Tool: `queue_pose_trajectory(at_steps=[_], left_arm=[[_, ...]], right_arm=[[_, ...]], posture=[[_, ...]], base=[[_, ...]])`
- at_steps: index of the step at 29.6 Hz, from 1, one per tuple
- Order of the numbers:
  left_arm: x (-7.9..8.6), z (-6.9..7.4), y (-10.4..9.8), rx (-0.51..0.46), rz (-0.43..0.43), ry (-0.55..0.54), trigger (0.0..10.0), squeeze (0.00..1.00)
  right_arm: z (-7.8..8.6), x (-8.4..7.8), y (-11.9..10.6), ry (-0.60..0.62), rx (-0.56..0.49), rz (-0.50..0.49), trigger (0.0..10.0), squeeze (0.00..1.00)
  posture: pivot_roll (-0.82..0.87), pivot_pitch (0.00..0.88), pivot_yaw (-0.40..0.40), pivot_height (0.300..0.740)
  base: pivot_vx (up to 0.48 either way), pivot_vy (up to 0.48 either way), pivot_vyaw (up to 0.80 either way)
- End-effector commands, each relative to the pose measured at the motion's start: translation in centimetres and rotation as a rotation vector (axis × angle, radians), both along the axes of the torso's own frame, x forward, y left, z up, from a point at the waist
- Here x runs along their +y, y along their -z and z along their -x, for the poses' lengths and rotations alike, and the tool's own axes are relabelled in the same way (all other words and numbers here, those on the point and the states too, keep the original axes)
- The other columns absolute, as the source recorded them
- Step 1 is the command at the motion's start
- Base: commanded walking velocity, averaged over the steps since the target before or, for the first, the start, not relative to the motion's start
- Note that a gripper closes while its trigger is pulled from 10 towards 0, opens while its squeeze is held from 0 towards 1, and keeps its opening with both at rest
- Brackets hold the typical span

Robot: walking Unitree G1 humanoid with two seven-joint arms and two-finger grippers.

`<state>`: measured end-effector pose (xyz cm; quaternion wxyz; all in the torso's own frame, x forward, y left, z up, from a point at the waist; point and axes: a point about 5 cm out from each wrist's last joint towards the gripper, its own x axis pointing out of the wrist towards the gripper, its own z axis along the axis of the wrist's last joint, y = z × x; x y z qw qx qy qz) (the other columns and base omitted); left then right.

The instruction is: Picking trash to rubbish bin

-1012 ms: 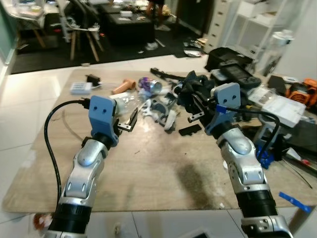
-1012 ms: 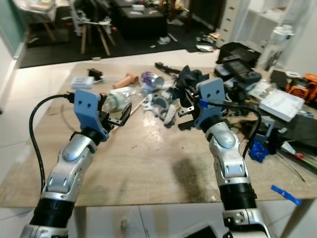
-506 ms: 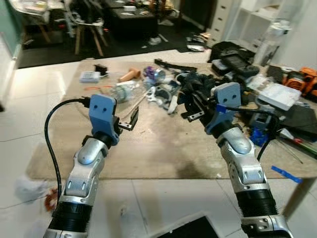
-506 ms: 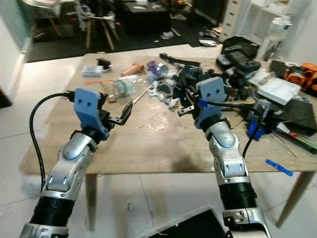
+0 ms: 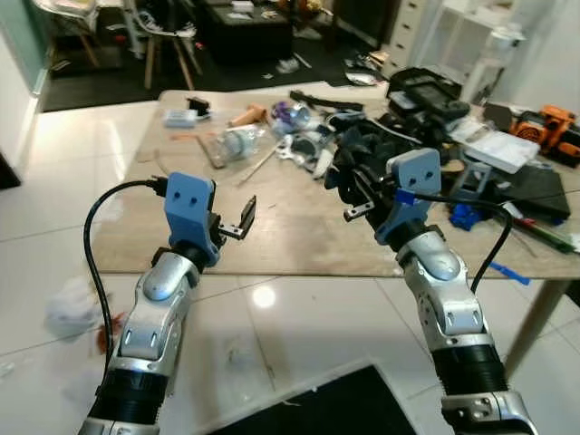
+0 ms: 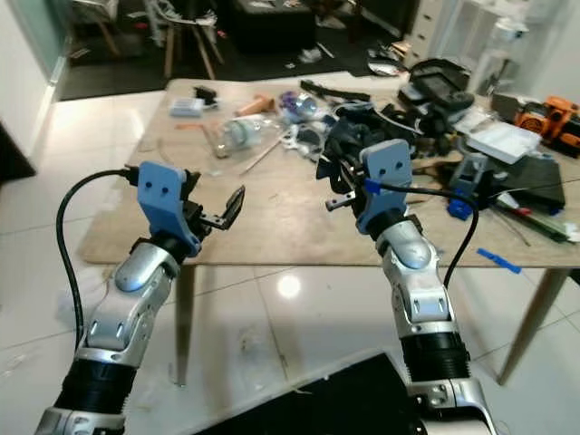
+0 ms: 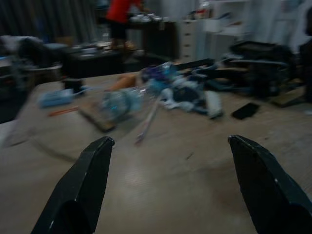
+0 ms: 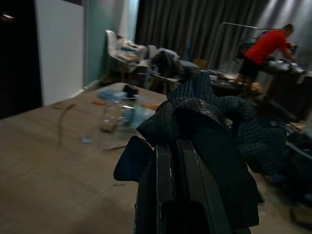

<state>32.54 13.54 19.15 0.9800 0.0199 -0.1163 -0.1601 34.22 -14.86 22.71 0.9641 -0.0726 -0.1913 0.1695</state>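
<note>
— What is the item of trash?
— A dark, crumpled piece of meshed cloth [image 8: 214, 122], bunched into folds.

— Where does it sit?
— Pinched between the closed fingers of the right tool [image 5: 355, 201], held up above the near edge of the bench [image 5: 272, 236], draping over the fingertips.

L claw [image 7: 173, 187] open | over table [image 7: 161, 180] | plastic bottle [image 7: 117, 103], clutter beyond | person [image 7: 124, 19] at back
</note>
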Motion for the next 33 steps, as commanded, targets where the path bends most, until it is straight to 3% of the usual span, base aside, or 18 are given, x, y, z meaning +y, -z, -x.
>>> queue_pose_trajectory(at_steps=[1, 7, 33], left_arm=[[-0.4, 0.1, 0.2, 0.01, -0.005, 0.017, 10.0, 0.0], [-0.3, 0.1, 0.2, 0.013, -0.008, 0.021, 10.0, 0.0], [-2.2, 0.7, 0.9, 0.041, -0.064, 0.136, 10.0, 0.0]], right_arm=[[0.1, -0.3, 0.3, 0.005, 0.011, 0.005, 10.0, 0.0], [0.1, -0.3, 0.5, 0.005, 0.014, 0.007, 10.0, 0.0], [1.2, 0.1, 2.9, 0.023, 0.092, -0.027, 10.0, 0.0]], posture=[[-0.07, 0.083, -0.01, 0.74], [-0.07, 0.081, -0.007, 0.74], [-0.07, 0.062, -0.005, 0.74]], base=[[-0.266, 0.0, 0.0], [-0.25, 0.0, 0.0], [0.0, 0.0, 0.0]])
